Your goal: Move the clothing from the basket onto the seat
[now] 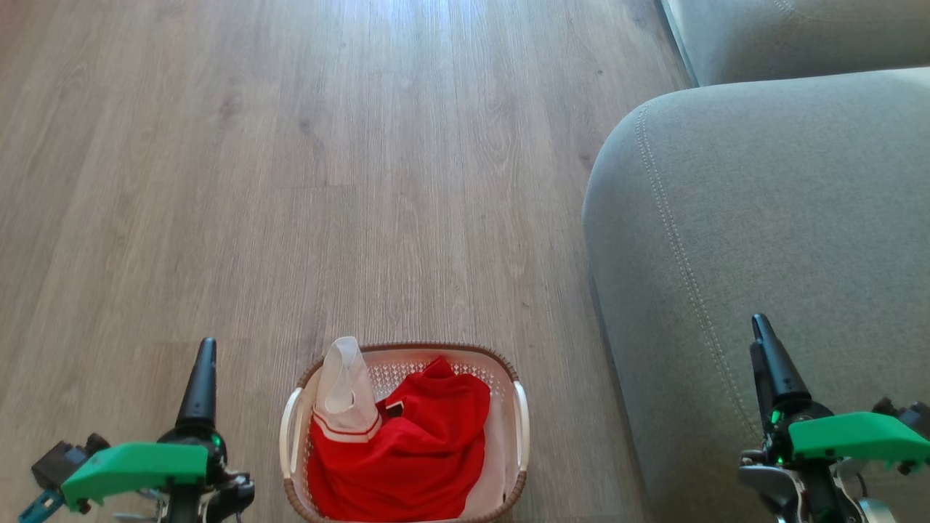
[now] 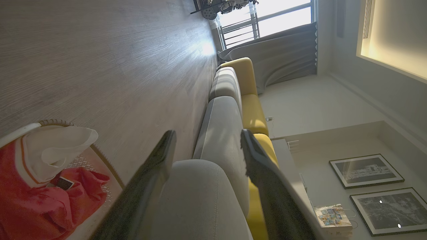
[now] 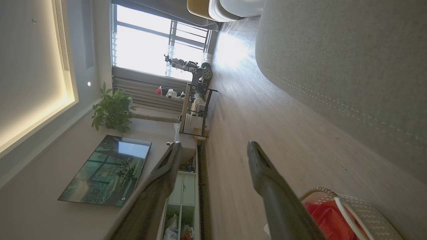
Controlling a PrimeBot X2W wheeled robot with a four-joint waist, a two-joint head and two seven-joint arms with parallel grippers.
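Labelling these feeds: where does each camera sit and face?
Head view: on the head, facing down at the floor, basket, red clothing and grey seat; left gripper and right gripper at the lower corners.
Left wrist view: left wrist, rolled sideways, facing along the seat toward the window; own open fingers.
Right wrist view: right wrist, rolled sideways, facing along the floor toward the window; own open fingers.
All three share basket, clothing, seat.

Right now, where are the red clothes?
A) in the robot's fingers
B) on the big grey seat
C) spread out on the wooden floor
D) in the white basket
D: the red clothing lies heaped inside the basket, which stands on the floor beside the grey seat.
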